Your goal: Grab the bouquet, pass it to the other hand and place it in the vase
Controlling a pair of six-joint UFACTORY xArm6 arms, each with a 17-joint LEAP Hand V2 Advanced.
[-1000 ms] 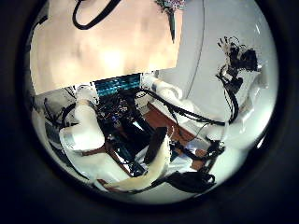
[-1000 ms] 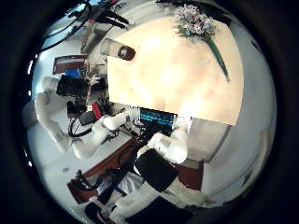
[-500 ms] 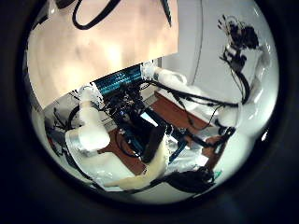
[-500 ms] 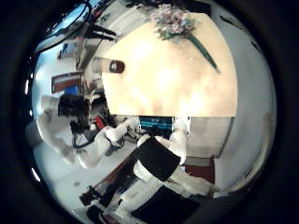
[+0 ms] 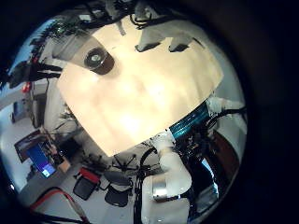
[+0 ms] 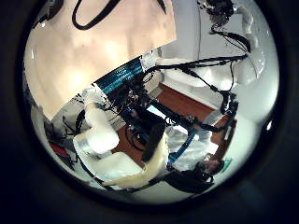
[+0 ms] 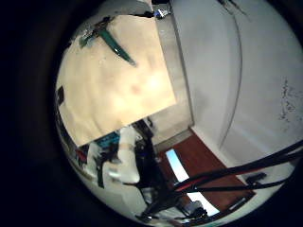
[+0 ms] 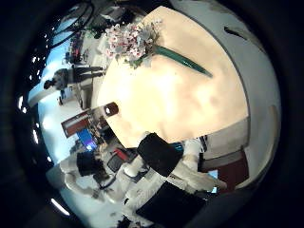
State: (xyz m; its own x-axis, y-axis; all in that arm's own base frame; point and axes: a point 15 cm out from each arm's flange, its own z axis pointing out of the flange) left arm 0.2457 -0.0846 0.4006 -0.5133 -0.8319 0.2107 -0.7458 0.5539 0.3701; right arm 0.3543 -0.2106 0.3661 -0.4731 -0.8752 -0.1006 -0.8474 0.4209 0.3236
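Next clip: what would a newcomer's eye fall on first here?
The bouquet, pale blossoms on long green stems, lying flat on the light wooden table in the right thumb side palm view. Next, the dark-bottomed vase standing near the table's edge in the left little finger side palm view.

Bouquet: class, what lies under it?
The bouquet lies flat on the bare tabletop, blossoms at one end, green stems trailing out. Whatever sits directly beneath the flower heads is covered by them.
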